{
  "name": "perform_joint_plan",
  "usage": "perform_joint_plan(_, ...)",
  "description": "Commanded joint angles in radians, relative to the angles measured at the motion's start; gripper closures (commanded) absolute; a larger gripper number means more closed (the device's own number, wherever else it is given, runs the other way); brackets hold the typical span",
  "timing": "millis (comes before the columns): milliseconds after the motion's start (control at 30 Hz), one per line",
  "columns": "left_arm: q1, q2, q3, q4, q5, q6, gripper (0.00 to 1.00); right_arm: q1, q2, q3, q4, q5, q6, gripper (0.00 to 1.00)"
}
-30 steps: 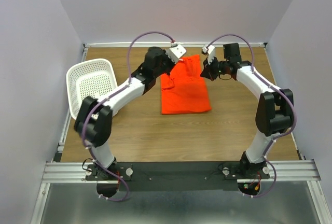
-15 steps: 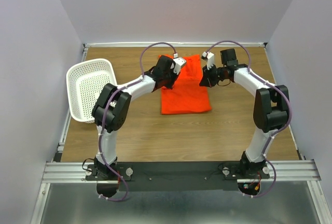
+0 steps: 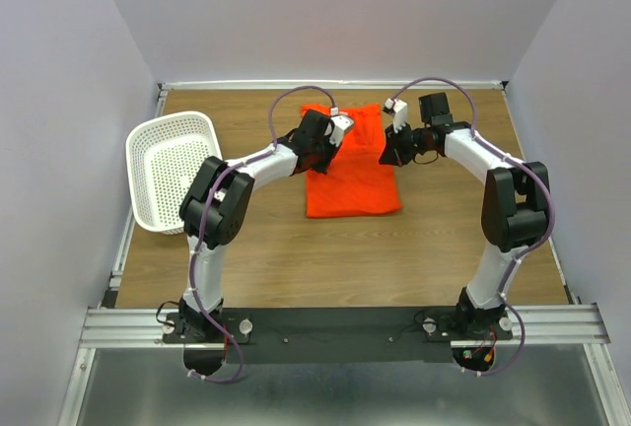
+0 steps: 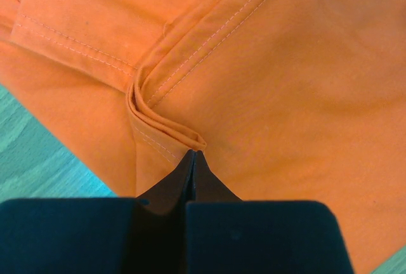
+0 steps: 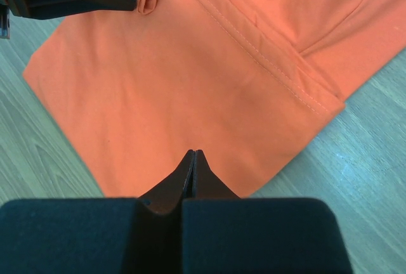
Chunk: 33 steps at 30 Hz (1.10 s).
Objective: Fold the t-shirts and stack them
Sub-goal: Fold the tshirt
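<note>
**Both arms arched inward, wrists tipped down**

From the near edge of the desk [image 3: 296, 248], each arm bends at the elbow toward the middle. The left hand [image 4: 193, 155], pressed together, pinches a bunched hem fold of the t-shirt [image 3: 355, 177]. The right hand [image 5: 194, 153], also closed, hovers over flat cloth. The t-shirt lies folded on the desk's far half.
</note>
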Motion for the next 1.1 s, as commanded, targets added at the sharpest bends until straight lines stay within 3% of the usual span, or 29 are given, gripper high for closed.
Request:
perform_joint_plan(0,-0.002,-0.007,0.002,-0.014,0.037,0.002,0.98,-0.001,0.008,-0.005,-0.015,-0.010,0.006,1.00)
perform_joint_plan(233,-0.002,-0.094,-0.033,0.029,0.055,0.008,0.90,-0.001,0.018,-0.008,-0.017,-0.011,0.000,0.99)
perform_joint_plan(533,-0.002,-0.062,-0.034,-0.017,0.124,0.033,0.91,-0.001,0.020,-0.006,-0.017,-0.008,-0.001,0.99)
perform_joint_plan(1067,-0.003,0.028,0.019,-0.052,0.008,0.028,0.91,0.000,0.017,-0.003,-0.018,-0.007,-0.002,0.99)
